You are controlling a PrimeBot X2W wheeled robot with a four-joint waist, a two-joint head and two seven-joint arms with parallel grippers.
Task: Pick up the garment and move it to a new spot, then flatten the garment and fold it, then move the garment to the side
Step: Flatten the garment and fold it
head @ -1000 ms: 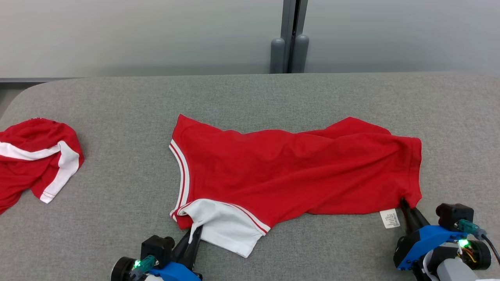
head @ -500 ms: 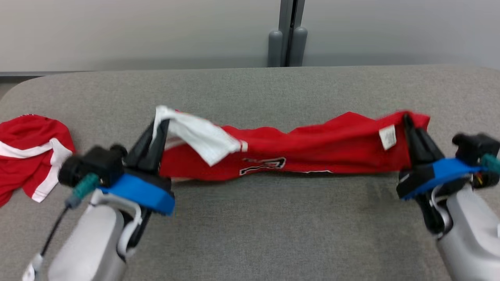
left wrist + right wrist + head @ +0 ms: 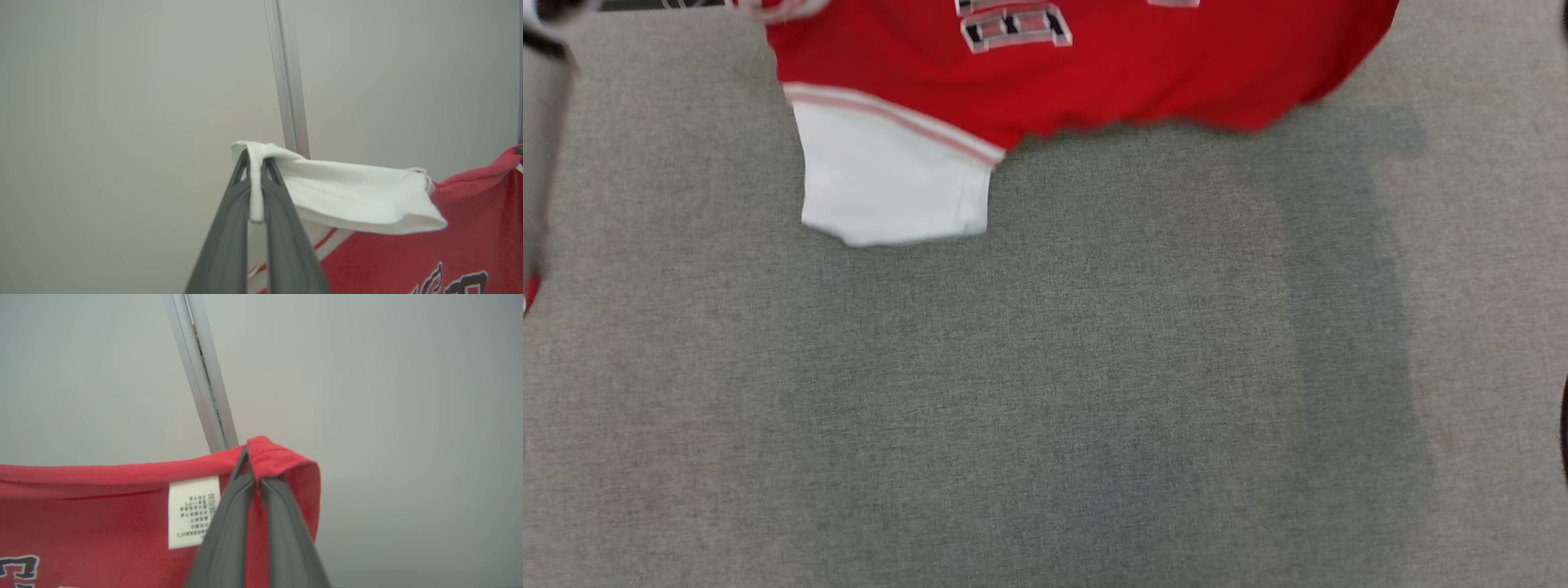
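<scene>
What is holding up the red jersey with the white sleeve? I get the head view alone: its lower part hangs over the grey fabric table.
Observer: The left gripper is shut on an edge of the white sleeve of the red fabric jersey.
Operator: And the other end?
Observer: The right gripper is shut on a red corner, beside the white rectangular care label.
Operator: How deep is the left grip?
Observer: A strip of white cloth runs down between its fingers.
</scene>
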